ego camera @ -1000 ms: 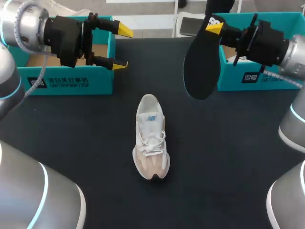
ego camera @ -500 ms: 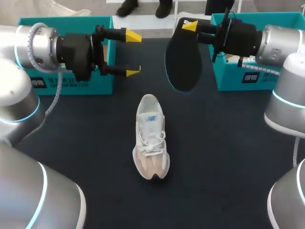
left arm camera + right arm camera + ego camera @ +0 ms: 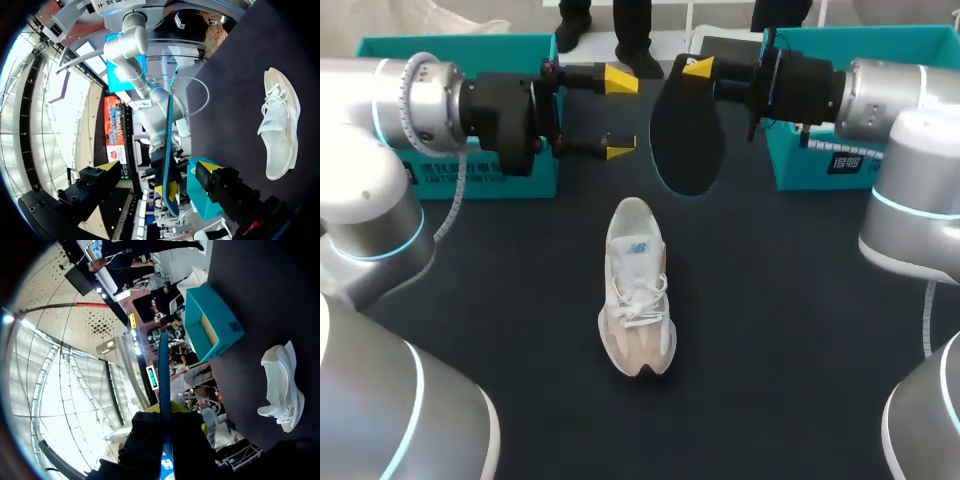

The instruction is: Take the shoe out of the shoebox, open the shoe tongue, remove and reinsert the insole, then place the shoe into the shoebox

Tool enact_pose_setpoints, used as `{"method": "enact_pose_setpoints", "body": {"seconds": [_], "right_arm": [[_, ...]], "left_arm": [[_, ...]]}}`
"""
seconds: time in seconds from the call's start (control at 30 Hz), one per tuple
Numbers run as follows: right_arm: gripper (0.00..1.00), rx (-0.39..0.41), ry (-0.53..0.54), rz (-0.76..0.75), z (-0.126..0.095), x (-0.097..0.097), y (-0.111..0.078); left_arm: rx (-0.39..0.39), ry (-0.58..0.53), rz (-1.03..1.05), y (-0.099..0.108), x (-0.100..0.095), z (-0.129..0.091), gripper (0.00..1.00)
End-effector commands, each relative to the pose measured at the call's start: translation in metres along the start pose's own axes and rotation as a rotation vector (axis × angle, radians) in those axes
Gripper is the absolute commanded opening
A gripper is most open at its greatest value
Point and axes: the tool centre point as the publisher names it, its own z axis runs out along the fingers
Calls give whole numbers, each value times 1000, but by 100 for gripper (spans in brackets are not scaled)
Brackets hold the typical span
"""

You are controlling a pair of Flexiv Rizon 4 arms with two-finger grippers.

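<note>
**Head view, with both wrist views.** Your right pincer [image 3: 702, 70] is clamped on the heel end of the dark insole [image 3: 687, 140], one finger on each face. The insole hangs from that grip with its long axis pointing down and its toe end free.

Your left pincer [image 3: 618, 116] is spread wide and holds nothing. Its fingers face the insole from just beside it, and no contact shows. In the left wrist view the insole [image 3: 167, 145] appears edge-on, ahead of the gap between the left fingers.

The shoe [image 3: 638, 285] rests on its sole on the counter [image 3: 800, 330], nearer you than the left shoebox [image 3: 480, 182] and the right shoebox [image 3: 800, 165]. Its long axis runs away from you, heel far and toe near.

Relation to watch: the insole's free toe end hangs above and just beyond the shoe's heel opening, roughly in line with the shoe's axis. Reinsertion would likely mean lowering that end into the collar and sliding it toward you.
</note>
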Motion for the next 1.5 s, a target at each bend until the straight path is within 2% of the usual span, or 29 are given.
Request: {"method": "enact_pose_setpoints", "body": {"seconds": [0.03,0.17,0.4,0.67,0.97,1.03,1.1,1.3,1.37,1.4,1.5], "right_arm": [[0,-3,-33,5,27,-5,11],[0,5,-23,0,37,-5,11],[0,8,-30,5,37,-8,11],[0,8,-35,12,34,-6,11],[0,11,-32,13,38,-10,13],[0,15,-33,14,42,-11,14],[0,16,-35,15,44,-12,13],[0,13,-38,17,46,-14,11],[0,14,-37,17,48,-14,11],[0,15,-37,17,49,-14,11],[0,14,-35,16,50,-15,10]], "left_arm": [[2,-6,5,5,2,13,100],[5,-8,7,6,4,18,100],[7,-1,-2,6,11,15,100],[-11,-24,6,10,7,10,100],[2,-27,28,10,11,16,100],[-1,-20,43,12,15,19,85],[-4,-12,48,14,18,20,48],[-26,-8,54,18,23,19,27],[-29,-5,54,18,25,19,14],[-30,-2,53,18,27,20,0],[-33,5,55,18,30,20,0]]}}
